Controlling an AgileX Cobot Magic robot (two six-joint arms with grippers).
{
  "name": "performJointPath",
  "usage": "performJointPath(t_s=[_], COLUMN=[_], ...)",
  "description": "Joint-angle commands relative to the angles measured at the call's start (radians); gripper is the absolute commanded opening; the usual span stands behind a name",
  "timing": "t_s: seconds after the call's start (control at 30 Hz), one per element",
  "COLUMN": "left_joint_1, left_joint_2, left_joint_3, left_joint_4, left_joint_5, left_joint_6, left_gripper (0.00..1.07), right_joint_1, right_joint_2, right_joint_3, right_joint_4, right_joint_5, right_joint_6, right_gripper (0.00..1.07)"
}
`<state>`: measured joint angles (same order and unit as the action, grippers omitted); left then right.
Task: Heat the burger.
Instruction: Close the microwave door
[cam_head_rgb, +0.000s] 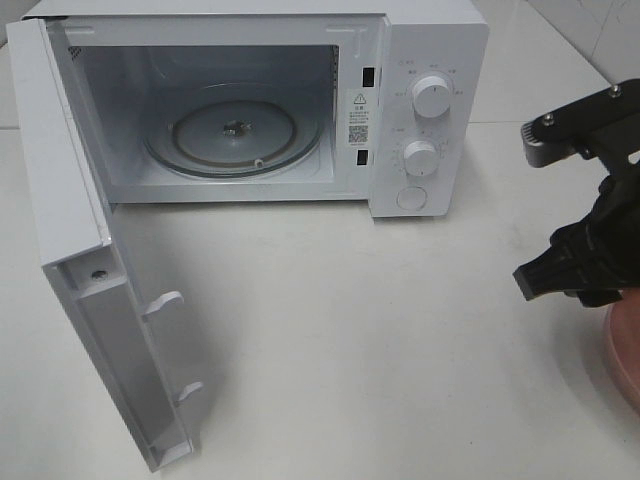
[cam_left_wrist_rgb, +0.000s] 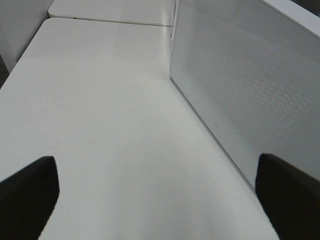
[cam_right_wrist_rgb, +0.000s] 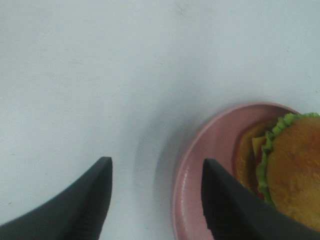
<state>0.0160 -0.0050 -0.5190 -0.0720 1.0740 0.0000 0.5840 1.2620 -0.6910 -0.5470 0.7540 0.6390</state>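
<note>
At the back of the white table (cam_head_rgb: 350, 340) in the exterior high view sits the white microwave (cam_head_rgb: 430, 60), door (cam_head_rgb: 75, 220) swung fully open on its left side, glass turntable (cam_head_rgb: 235, 130) bare inside, two knobs (cam_head_rgb: 432, 97) and a round button (cam_head_rgb: 411, 198) on its front panel to the right of the cavity. Well to the right of the microwave, the black right gripper (cam_head_rgb: 575, 270) hangs over the table edge, just above a sliver of the pink plate (cam_head_rgb: 625, 345); burger not visible from this cam, left gripper neither. Left wrist view: left gripper (cam_left_wrist_rgb: 160, 200) spread wide, two dark fingertips (cam_left_wrist_rgb: 27, 192) well apart w/ nothing between them, hovering over bare table beside the microwave's open door. Right wrist view: right gripper (cam_right_wrist_rgb: 155, 200) also spread, empty, one finger (cam_right_wrist_rgb: 75, 210) over bare table, the other over the plate's rim (cam_right_wrist_rgb: 182, 185). Burger (cam_right_wrist_rgb: 292, 165) sits on the plate (cam_right_wrist_rgb: 220, 135), i.e. well right of the microwave, not in it; golden-brown bun on top, green lettuce frill, yellow cheese peeking out, and what looks like a 2nd bun piece beside it. Gripper not touching the burger.
</note>
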Motion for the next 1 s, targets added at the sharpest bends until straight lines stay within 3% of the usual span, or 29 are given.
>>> performJointPath(t_s=[0.03, 0.23, 0.4, 0.77, 1.0], left_joint_1=[0.003, 0.003, 0.003, 0.003, 0.003], left_joint_2=[-0.016, -0.016, -0.016, -0.016, -0.016], left_joint_3=[0.003, 0.003, 0.003, 0.003, 0.003], left_joint_4=[-0.006, -0.006, -0.006, -0.006, -0.006], left_joint_5=[-0.009, -0.009, -0.009, -0.009, -0.009], left_joint_6=[0.0, 0.0, 0.0, 0.0, 0.0], left_gripper=[1.0, 1.0, 1.0, 1.0, 1.0], right_joint_1=[0.0, 0.0, 0.0, 0.0, 0.0], right_joint_2=[-0.1, -0.265, -0.35, -0.521, -0.677], right_joint_3=[-0.006, -0.006, -0.006, -0.005, -0.004], right_joint_4=[0.13, 0.293, 0.359, 0.364, 0.362], right_joint_5=[-0.033, -0.01, 0.109, 0.304, 0.319], right_joint_6=[-0.176, -0.301, -0.317, -0.371, -0.409], right_gripper=[0.6, 0.79, 0.77, 0.76, 0.76])
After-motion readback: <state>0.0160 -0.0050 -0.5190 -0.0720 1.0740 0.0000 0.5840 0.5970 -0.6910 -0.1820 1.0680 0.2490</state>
